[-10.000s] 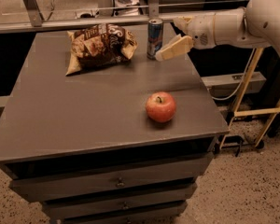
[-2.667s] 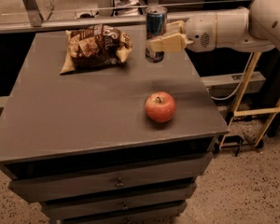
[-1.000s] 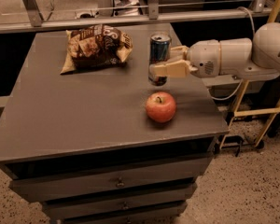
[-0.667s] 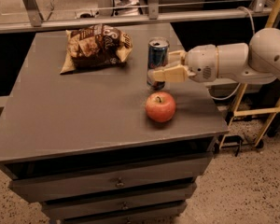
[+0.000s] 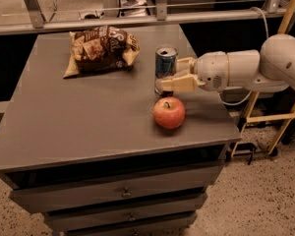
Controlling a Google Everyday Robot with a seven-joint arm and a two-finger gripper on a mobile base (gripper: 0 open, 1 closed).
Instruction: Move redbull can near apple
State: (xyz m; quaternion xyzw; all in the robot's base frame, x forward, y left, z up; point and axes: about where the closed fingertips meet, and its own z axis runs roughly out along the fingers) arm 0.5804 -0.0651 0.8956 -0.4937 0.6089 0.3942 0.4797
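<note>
Placement step: gripper (image 5: 174, 77) opening around the redbull can (image 5: 165, 65), upright just behind the apple (image 5: 169, 113) on the bench (image 5: 88, 119); next, finish releasing, retreat without bumping the apple.

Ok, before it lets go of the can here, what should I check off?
1. Gripper around the can: ok, fingers on either side of it.
2. Can upright: ok.
3. Can close to the apple: ok, just behind it.
4. Can base resting on the table: cannot tell.
5. Bag out of the way: ok, far left of the can.
</note>
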